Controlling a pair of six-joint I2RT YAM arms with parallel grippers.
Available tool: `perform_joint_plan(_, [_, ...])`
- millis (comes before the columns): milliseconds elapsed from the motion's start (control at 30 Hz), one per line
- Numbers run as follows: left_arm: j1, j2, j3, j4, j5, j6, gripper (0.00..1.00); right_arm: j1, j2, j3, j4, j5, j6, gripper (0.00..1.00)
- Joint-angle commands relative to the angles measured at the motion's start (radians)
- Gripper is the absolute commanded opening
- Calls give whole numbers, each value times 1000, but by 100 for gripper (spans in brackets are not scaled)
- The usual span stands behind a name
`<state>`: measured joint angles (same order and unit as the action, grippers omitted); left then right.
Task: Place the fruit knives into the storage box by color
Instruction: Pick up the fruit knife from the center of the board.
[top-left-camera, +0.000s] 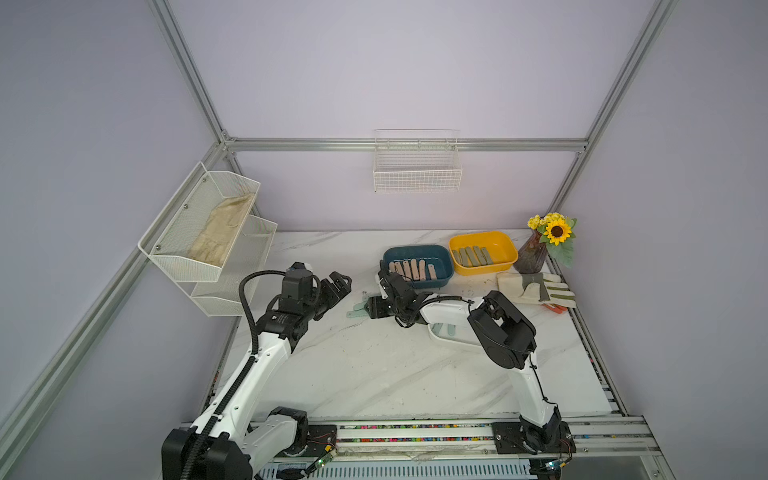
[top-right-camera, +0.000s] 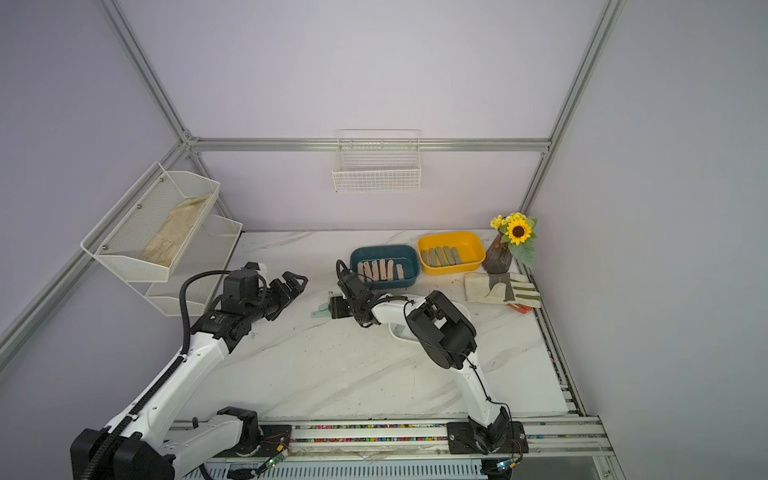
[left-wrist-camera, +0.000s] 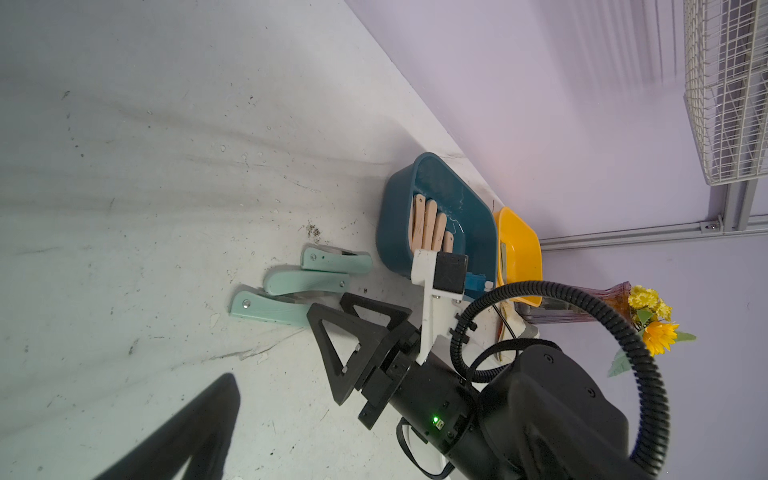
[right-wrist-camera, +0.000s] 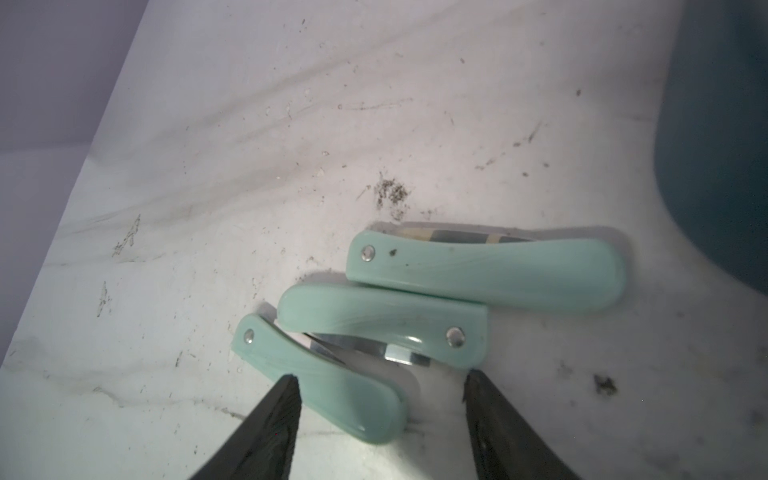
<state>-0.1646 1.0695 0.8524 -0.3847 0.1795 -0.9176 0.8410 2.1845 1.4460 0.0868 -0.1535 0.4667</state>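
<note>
left arm: reaches forward, wrist raised | left gripper (top-left-camera: 341, 284): jaws spread wide, empty | right arm: elbow bent high, forearm stretched low toward the robot's left | right gripper (right-wrist-camera: 380, 376): held low, jaws parted, gripping nothing

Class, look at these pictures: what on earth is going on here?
A two-armed robot is sorting folding fruit knives by colour. The pink knives lie in the blue tub, the olive knives in the yellow tub. Three mint green knives lie on the table; the right gripper, open, straddles the nearest knife. The left gripper hovers open, holding nothing.
</note>
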Motion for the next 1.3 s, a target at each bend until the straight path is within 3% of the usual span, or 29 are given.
perform_joint_plan(0, [26, -9, 4, -8, 0, 51, 100, 28, 43, 3, -38, -40, -3, 64])
perform_joint_plan(333, [139, -39, 17, -22, 51, 77, 100, 117, 4, -76, -42, -70, -57, 55])
perform_joint_plan(467, [152, -36, 15, -19, 60, 77, 99, 122, 0, -94, -52, -25, -65, 54])
perform_joint_plan(933, [206, -53, 16, -31, 70, 83, 100, 195, 164, 166, -265, 239, -224, 51])
perform_joint_plan(1267, [271, -71, 17, -35, 95, 76, 100, 250, 269, 296, -354, 347, -269, 46])
